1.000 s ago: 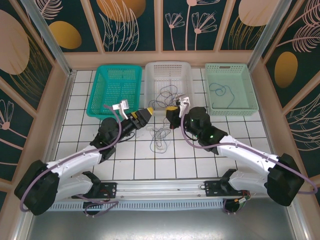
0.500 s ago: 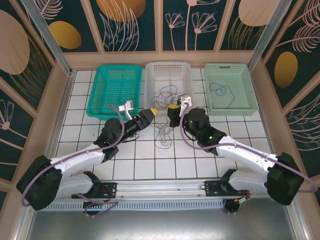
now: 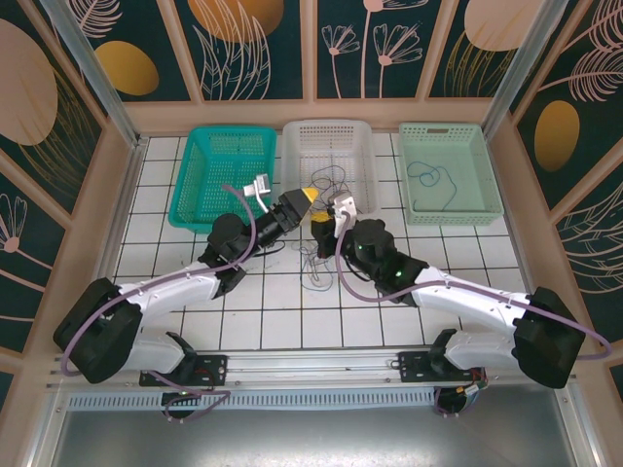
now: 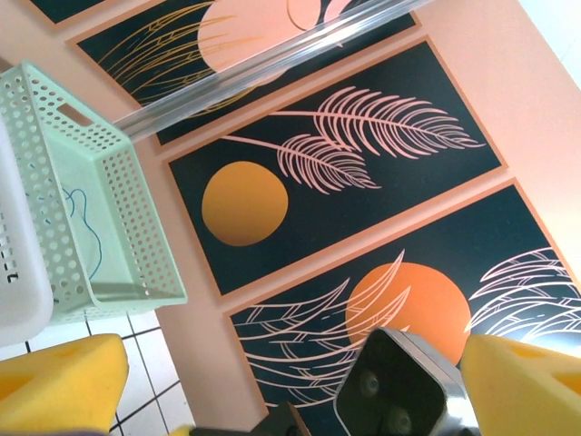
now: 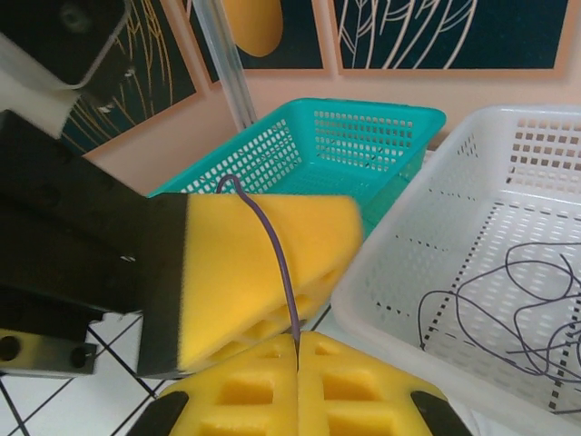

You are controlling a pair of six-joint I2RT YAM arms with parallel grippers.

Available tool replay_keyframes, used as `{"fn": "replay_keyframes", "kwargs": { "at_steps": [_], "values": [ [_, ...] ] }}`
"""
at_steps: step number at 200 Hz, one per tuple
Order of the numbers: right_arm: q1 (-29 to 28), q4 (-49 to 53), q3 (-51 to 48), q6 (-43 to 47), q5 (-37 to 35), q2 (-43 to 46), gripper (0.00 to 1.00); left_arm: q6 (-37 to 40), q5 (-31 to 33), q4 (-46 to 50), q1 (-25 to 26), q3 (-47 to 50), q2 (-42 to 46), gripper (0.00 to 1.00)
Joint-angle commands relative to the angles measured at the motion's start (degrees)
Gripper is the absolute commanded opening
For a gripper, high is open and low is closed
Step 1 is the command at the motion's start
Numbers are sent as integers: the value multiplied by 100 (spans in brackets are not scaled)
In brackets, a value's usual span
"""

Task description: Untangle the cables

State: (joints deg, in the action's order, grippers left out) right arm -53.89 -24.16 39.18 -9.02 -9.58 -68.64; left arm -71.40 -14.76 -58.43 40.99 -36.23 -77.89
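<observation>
One white-tiled table (image 3: 263, 311), leaf-patterned walls (image 3: 258, 49)

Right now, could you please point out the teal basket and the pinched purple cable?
teal basket (image 5: 372, 132), right wrist view, on its far mesh wall.
purple cable (image 5: 280, 263), right wrist view, on its upright stretch.

Thin dark cables (image 3: 327, 181) tangled, trailing from white basket (image 3: 331, 125)

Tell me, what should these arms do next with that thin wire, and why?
Probably close the left gripper on the purple cable: its open jaws sit right beside the right gripper, which pinches that cable, so both could then pull it free.
</observation>
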Motion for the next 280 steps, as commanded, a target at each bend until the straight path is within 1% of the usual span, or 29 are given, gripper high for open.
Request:
{"fn": "replay_keyframes", "kwargs": {
  "at_steps": [1,12,23,33,52,70,84,107,111,113,129,142,148,168,191,237,249,280],
  "values": [
    [-68,-308,-112,155,41,26,0,-56,-1,-294,18,-120,-180,90],
    [-69,-300,-142,163,110,22,0,-13,0,-324,23,-130,-251,85],
    [-70,-282,-152,157,150,25,0,44,-11,-287,16,-156,-294,76],
    [-69,-260,-170,139,134,18,0,91,6,-249,23,-150,-314,64],
    [-63,-223,-196,125,172,5,0,198,73,-170,16,-154,-281,37],
    [-63,-246,-241,94,229,-12,0,298,116,-115,18,-172,-225,19],
    [-61,-302,-304,38,229,-5,0,361,89,-76,21,-216,-201,11],
    [-52,-464,-427,-32,280,9,0,402,2,-115,21,-270,-194,3],
    [-52,-495,-449,-31,299,2,2,399,-13,-124,23,-283,-200,1],
    [-52,-515,-462,-41,310,-2,5,394,-16,-126,23,-280,-200,1],
    [-52,-713,-552,-79,381,-48,28,385,-93,-224,23,-306,-207,0],
    [-54,-910,-639,-131,446,-115,42,366,-162,-287,20,-331,-187,0],
    [-57,-997,-669,-158,447,-159,46,369,-183,-285,21,-348,-177,0],
    [-52,-1235,-714,-241,453,-368,51,403,-215,-256,30,-398,-106,0],
    [-52,-1416,-651,-288,387,-665,55,457,-296,-163,24,-514,-18,0],
    [-52,-1699,-443,-375,-49,-1191,55,357,-420,-242,48,-578,57,0],
    [-54,-1790,-429,-358,-101,-1267,52,354,-441,-243,56,-562,83,0],
    [-54,-1774,-427,-423,70,-1360,49,499,-408,-103,54,-630,305,0]
  ]
}}
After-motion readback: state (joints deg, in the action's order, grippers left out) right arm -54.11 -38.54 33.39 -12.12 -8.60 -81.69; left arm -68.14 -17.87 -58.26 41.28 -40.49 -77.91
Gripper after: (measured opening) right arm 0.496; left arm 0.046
